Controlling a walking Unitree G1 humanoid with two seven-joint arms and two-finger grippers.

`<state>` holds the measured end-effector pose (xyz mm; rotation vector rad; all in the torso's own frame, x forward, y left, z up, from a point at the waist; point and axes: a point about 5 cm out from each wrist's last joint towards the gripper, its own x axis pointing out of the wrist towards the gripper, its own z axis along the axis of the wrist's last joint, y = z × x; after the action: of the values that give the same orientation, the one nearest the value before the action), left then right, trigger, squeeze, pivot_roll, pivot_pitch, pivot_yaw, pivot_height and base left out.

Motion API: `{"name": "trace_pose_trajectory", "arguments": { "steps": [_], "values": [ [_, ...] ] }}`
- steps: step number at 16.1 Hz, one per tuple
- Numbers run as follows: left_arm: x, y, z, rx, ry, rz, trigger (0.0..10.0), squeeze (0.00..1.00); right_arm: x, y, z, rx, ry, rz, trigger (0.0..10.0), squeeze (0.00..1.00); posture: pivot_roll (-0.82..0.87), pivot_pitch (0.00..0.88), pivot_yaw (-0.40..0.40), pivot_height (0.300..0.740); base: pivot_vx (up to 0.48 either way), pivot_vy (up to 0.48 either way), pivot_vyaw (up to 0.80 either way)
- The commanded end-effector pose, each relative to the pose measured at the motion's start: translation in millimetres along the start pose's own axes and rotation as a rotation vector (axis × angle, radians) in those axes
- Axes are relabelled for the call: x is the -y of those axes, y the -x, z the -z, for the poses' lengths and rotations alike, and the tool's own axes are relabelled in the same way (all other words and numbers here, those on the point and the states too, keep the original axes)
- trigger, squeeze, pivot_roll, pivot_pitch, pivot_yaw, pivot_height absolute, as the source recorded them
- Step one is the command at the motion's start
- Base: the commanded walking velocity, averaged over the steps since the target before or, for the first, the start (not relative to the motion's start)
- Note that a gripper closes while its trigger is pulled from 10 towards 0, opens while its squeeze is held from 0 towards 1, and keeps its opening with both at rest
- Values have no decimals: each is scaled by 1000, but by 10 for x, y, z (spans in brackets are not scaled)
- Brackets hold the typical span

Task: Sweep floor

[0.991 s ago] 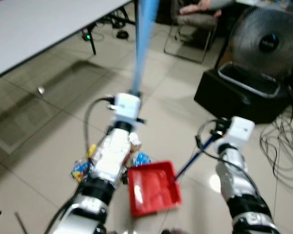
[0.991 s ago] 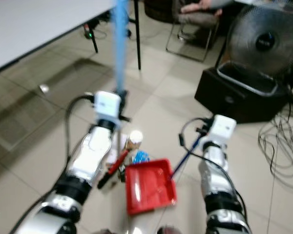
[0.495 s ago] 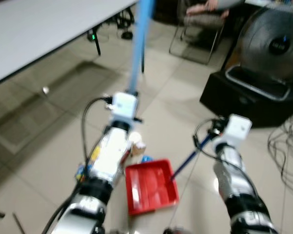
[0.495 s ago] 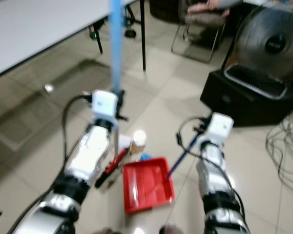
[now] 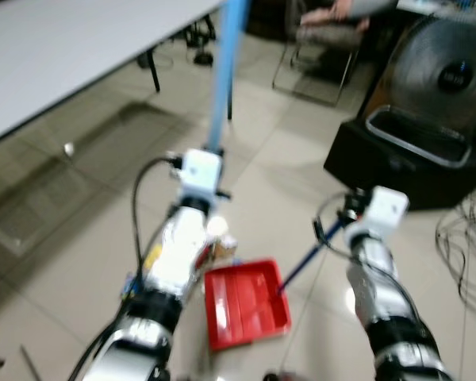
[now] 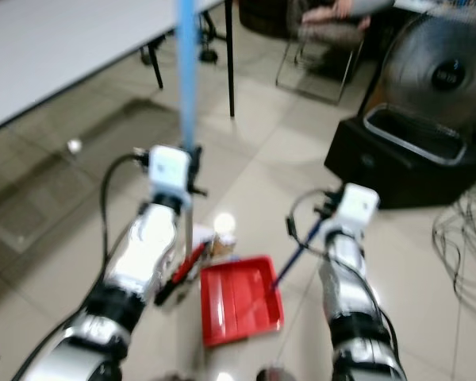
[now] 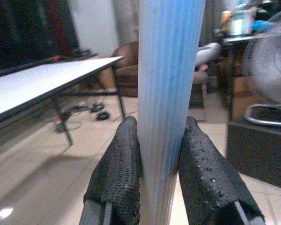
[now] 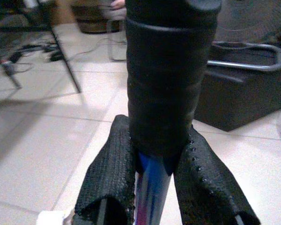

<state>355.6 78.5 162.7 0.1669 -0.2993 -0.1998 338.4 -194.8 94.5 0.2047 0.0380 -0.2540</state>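
Note:
My left gripper [image 7: 160, 125] is shut on the light blue broom handle [image 5: 222, 87], which rises steeply toward the table. The broom's red and black lower end [image 6: 182, 274] rests on the floor beside the red dustpan [image 5: 247, 303]. My right gripper [image 8: 155, 140] is shut on the dustpan's handle [image 8: 168, 70], just below its black grip; the dark blue rod [image 5: 305, 262] slopes down to the pan. A paper cup [image 6: 222, 232] lies at the pan's far left corner. Colourful wrappers [image 5: 132, 282] lie under my left arm.
A white table [image 5: 55, 55] spans the far left, with a thin leg near the broom. A black bin [image 5: 404, 159] and a fan [image 5: 452, 79] stand at the right, with loose cables [image 5: 468, 230] beside them. A seated person [image 5: 325, 32] is at the back. A small spot of light reflects on the tiles.
The head view has shifted a little. Both arms keep nearly the same pose, and both grips are unchanged. The dustpan stays flat on the floor.

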Motion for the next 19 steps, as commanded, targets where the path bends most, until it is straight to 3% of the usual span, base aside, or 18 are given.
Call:
{"name": "trace_pose_trajectory", "arguments": {
  "steps": [1, 9, 15, 19],
  "values": [
    [-21, -47, -124, 60, 14, -9, 10000, 0, -51, -37, -132, 58, -5, -14, 10000, 0, 16, 162, -36, 740, 341, 0, 0],
    [-26, -55, -129, 63, 7, -7, 10000, 0, -61, -42, -133, 59, -9, -13, 10000, 0, 16, 160, -32, 740, 335, 0, 0],
    [8, -47, -113, 59, 4, 16, 10000, 0, -38, -41, -142, 64, -8, -7, 10000, 0, 12, 160, -32, 740, 0, 0, 0],
    [17, -52, -110, 56, 5, 25, 10000, 0, 229, -85, -260, 98, 25, 58, 10000, 0, 4, 160, -29, 740, 0, 0, 0]
  ]
}}
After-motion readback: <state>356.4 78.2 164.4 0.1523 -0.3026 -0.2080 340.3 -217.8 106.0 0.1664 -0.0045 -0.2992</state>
